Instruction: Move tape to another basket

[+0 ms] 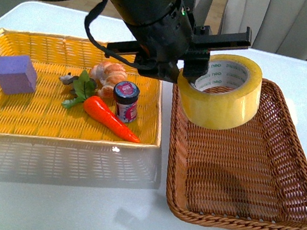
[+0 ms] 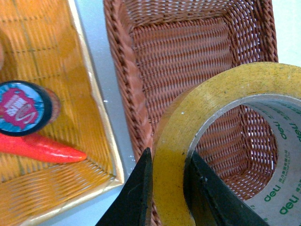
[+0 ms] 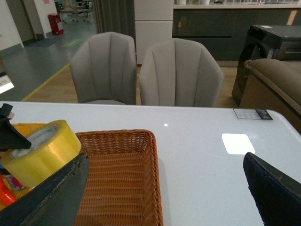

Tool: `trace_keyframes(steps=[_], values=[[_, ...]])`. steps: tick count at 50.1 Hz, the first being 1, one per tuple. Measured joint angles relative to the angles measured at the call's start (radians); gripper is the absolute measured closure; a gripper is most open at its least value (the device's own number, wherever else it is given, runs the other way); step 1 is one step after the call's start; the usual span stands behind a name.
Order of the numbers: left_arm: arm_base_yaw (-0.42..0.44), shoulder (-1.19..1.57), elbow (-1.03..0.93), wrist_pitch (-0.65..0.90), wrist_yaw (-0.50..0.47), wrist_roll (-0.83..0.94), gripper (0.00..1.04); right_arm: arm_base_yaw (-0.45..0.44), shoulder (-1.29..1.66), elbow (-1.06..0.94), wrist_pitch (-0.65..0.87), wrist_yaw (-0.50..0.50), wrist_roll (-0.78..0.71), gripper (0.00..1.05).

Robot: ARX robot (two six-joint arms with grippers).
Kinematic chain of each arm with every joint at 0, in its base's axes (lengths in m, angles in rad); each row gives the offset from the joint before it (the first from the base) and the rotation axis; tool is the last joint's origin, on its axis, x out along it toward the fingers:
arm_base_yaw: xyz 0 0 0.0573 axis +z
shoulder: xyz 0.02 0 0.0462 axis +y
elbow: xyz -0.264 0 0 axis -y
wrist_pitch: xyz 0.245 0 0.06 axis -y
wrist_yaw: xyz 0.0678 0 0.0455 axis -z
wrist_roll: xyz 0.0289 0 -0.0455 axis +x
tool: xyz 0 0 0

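Note:
The tape point(image 1: 220, 93) is a wide yellowish roll with a white printed core. My left gripper point(image 1: 185, 76) is shut on its wall and holds it in the air over the far left part of the brown wicker basket point(image 1: 281, 186). In the left wrist view the two black fingers point(image 2: 141, 188) pinch the roll's wall point(image 2: 169, 155), one outside and one inside the core, above the basket's rim point(image 2: 129, 89). My right gripper point(image 3: 164, 188) is open and empty over the white table beside the basket point(image 3: 122, 179); the tape point(image 3: 42, 150) shows there too.
A bright yellow woven basket point(image 1: 2, 121) on the left holds a purple cube point(image 1: 15, 74), a small jar point(image 1: 125, 100), a toy carrot point(image 1: 110, 117) and a shrimp-like toy point(image 1: 107, 74). Grey chairs point(image 3: 141, 70) stand beyond the white table point(image 3: 207, 141).

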Motion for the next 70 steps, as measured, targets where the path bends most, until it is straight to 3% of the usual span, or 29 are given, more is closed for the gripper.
trace_keyframes(steps=[26,50,60,70], values=[[-0.053,0.114,0.068,0.005,0.006,-0.042,0.9,0.0,0.0,0.0,0.0,0.0,0.0,0.09],[-0.05,0.094,0.054,0.077,0.03,-0.106,0.09,0.0,0.0,0.0,0.0,0.0,0.0,0.09],[0.004,-0.014,-0.078,0.171,-0.035,-0.095,0.09,0.0,0.0,0.0,0.0,0.0,0.0,0.09],[0.122,-0.223,-0.283,0.297,-0.092,-0.057,0.09,0.0,0.0,0.0,0.0,0.0,0.0,0.09]])
